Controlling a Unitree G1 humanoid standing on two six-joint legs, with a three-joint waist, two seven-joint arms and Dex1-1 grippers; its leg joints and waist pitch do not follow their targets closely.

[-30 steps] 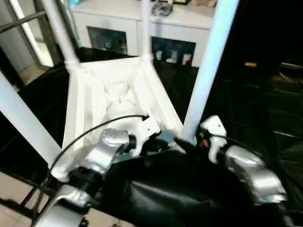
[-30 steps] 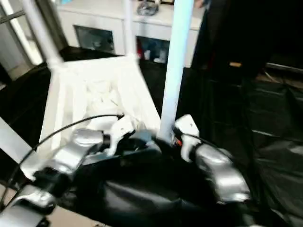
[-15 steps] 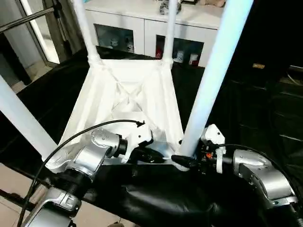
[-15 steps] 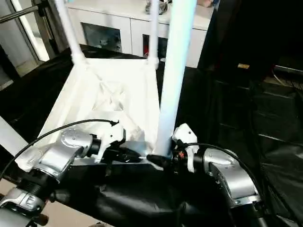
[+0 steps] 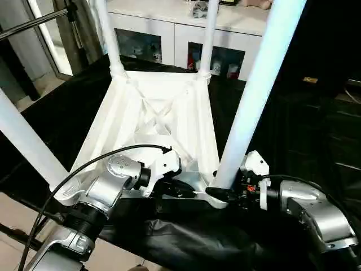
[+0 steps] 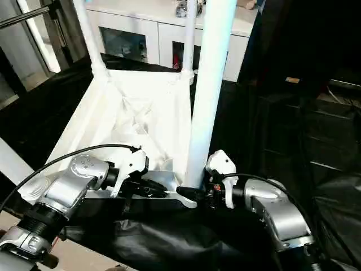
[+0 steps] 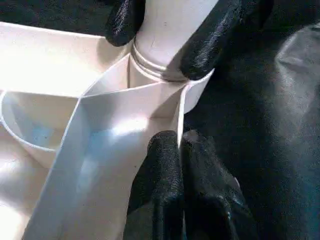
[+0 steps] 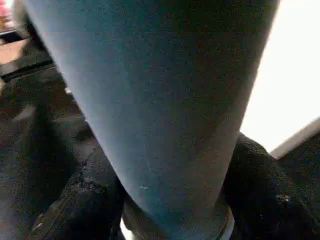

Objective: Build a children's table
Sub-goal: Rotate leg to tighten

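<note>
- The white plastic children's table (image 5: 155, 121) lies upside down on a black sheet (image 5: 51, 110), ribbed X-braced underside up, four tapered tube legs rising from corner sockets.
- The left gripper (image 7: 179, 150) has its jaws pinched together on the near rim.
- The right gripper (image 5: 221, 193) has its jaws clamped around the near right leg (image 5: 256, 93) at its base.
- A white glass-door cabinet (image 5: 186, 42) stands just beyond the far edge.

indoor room, home-like or showroom: white glass-door cabinet (image 5: 186, 42) with small items on its shelves, tiled floor (image 5: 17, 223), black sheeting (image 5: 316, 130) draped over the work area.
</note>
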